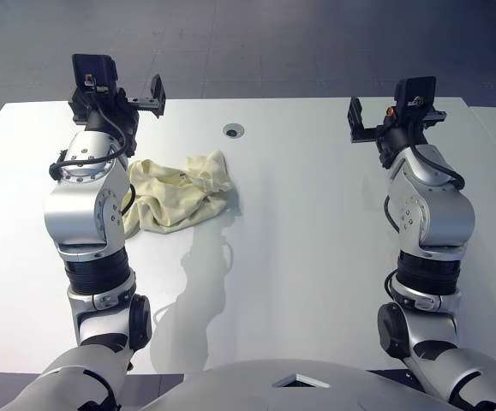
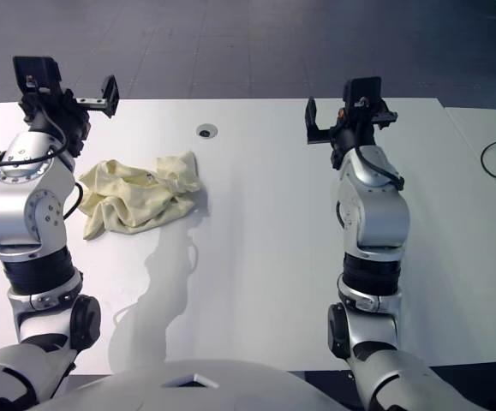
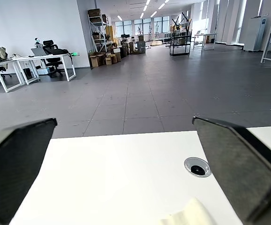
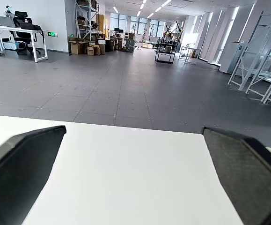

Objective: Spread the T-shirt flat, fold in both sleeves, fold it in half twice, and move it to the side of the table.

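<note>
Item: cream T-shirt (image 1: 179, 193), crumpled in a heap, unfolded. It lies on the left half of the white table (image 1: 316, 240), near the round cable grommet (image 1: 233, 130).
Left gripper (image 3: 123, 121): raised over the far left of the table, just beyond the T-shirt, fingers spread wide, empty.
Right gripper (image 4: 134, 129): over the far right, well apart from the T-shirt, fingers spread wide, empty.

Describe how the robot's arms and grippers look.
Left arm and right arm: glossy silver-grey shells, black ribbed joint rings, black cables looping near the wrists. Left gripper and right gripper: black, with flat dark matte pads. Small orange mark at the right wrist.
</note>
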